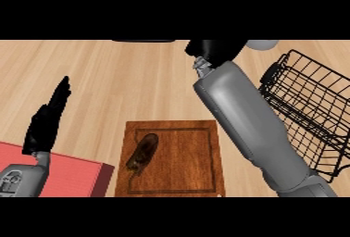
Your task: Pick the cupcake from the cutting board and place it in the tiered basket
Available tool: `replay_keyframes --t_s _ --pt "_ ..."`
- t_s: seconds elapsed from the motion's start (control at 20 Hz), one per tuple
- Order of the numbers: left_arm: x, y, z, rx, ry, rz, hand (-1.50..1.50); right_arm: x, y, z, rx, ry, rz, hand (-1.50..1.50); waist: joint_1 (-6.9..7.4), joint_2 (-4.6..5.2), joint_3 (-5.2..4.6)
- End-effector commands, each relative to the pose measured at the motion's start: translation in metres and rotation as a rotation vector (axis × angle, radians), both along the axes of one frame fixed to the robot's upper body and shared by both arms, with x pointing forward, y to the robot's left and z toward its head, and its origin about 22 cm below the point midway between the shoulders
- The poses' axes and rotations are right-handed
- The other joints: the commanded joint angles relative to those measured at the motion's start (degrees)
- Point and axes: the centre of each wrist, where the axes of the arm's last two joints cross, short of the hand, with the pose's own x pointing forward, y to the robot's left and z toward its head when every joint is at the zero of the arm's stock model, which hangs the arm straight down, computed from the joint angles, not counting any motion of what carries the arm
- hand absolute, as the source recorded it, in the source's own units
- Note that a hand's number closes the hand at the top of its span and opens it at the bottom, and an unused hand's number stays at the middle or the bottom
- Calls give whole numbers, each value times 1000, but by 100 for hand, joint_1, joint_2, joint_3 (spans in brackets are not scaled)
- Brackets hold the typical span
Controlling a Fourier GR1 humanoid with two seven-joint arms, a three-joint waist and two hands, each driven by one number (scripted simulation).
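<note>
The right hand (215,48), fingers curled (around what, I cannot tell), could snag the wire tiered basket (311,111) just beside them; left hand (46,122) rests straight-fingered.

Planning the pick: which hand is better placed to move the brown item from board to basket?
Probably the right hand: the basket stands on its side, though the open left hand is nearer the brown item on the cutting board.

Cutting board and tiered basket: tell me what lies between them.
In the head view, the right forearm crosses between cutting board and tiered basket.
</note>
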Motion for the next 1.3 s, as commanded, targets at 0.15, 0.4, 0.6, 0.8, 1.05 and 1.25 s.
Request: replay_keyframes --t_s 0.15,0.4,0.6,0.8,1.05,1.25 --pt "2 11 17 -6 3 18 0 -2 2 42 116 57 -162 150 -80 7 15" --pt "4 7 9 -11 -6 20 0 14 -26 47 59 124 -162 150 -121 31 13" --pt "-10 16 0 -14 5 10 0 27 -54 20 -52 191 -258 150 -99 32 10" --pt "-6 13 10 -21 2 33 0 35 -100 24 -176 272 -381 150 -215 -8 12" --pt "-5 9 6 11 0 51 0 26 -136 20 -231 314 -430 150 -258 -10 15" --pt "-5 6 0 -10 -9 53 0 8 -158 22 -239 361 -383 150 -238 -3 14"
